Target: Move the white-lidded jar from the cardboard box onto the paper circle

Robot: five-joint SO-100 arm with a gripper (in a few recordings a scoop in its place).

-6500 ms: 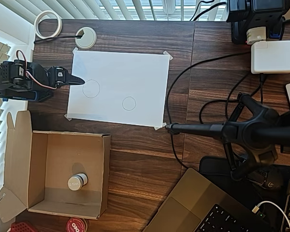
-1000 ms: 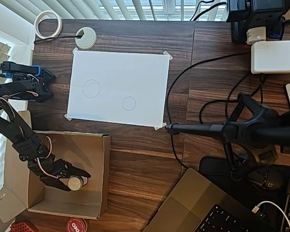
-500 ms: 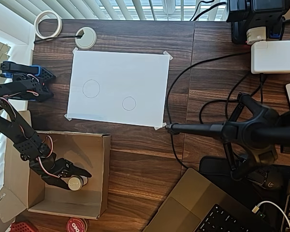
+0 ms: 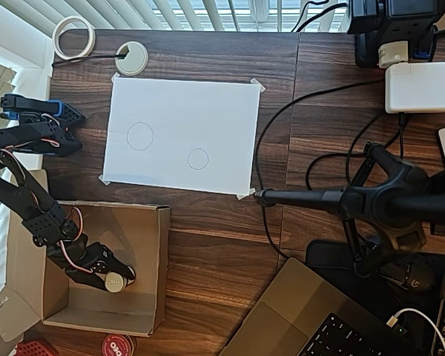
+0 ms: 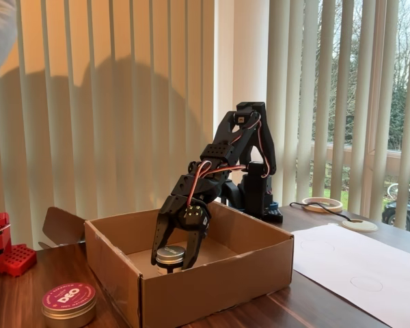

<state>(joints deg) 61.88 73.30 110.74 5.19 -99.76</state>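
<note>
The white-lidded jar point(image 4: 117, 282) point(image 5: 169, 255) stands upright on the floor of the cardboard box point(image 4: 164, 259) point(image 5: 212, 277), near its front right part in the overhead view. My black gripper point(image 4: 119, 279) point(image 5: 173, 258) reaches down into the box with a finger on each side of the jar. The fingers point(image 5: 193, 250) press against the jar's sides, so the gripper is shut on it. The paper circle point(image 4: 198, 159) point(image 5: 366, 281) is a thin small outline on the white sheet point(image 4: 208, 111), well away from the box and bare.
A larger outlined circle point(image 4: 140, 136) sits left of the small one. A red-lidded tin point(image 4: 117, 345) point(image 5: 69, 303) lies in front of the box. A white power adapter point(image 4: 131, 58), cables, a black camera stand point(image 4: 356, 200) and a laptop point(image 4: 311, 319) fill the right side.
The arm swung from beside the sheet down into the box. In the last second the fingers drew in around the jar, which stays on the box floor.
</note>
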